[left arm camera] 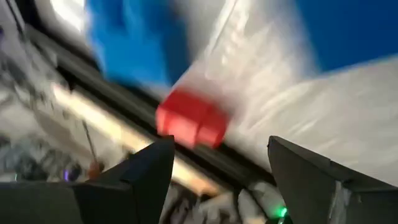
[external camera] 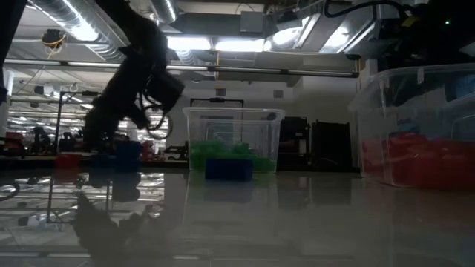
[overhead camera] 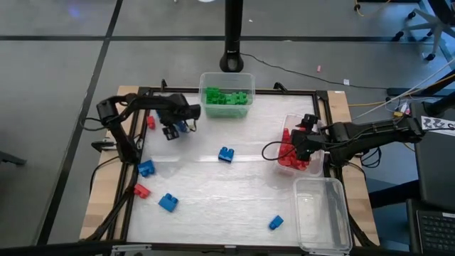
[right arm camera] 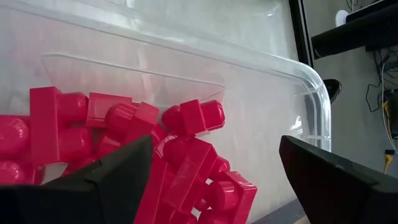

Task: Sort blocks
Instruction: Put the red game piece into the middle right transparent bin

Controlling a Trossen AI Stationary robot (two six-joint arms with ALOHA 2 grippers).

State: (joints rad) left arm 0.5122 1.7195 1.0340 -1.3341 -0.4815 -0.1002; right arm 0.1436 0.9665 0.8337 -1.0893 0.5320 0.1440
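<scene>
My left gripper [overhead camera: 171, 131] hovers open over the table's far left, nothing between its fingers [left arm camera: 149, 168]. A red block [left arm camera: 191, 118] lies on the table ahead of it by the frame edge [overhead camera: 151, 121], and a blue block [overhead camera: 183, 126] lies right beside it. More blue blocks [overhead camera: 226, 154] [overhead camera: 146, 168] [overhead camera: 168, 203] [overhead camera: 276, 222] and a red block [overhead camera: 141, 190] lie scattered on the table. My right gripper [right arm camera: 214, 146] stands open over the tub [overhead camera: 290, 122] that holds red blocks [right arm camera: 186, 155], clear of them.
A clear tub [overhead camera: 227, 77] with green blocks [overhead camera: 227, 97] stands at the far edge. An empty clear tub [overhead camera: 323, 213] stands at the near right. A dark frame [overhead camera: 135, 153] rims the table. Free room lies at the middle and near edge.
</scene>
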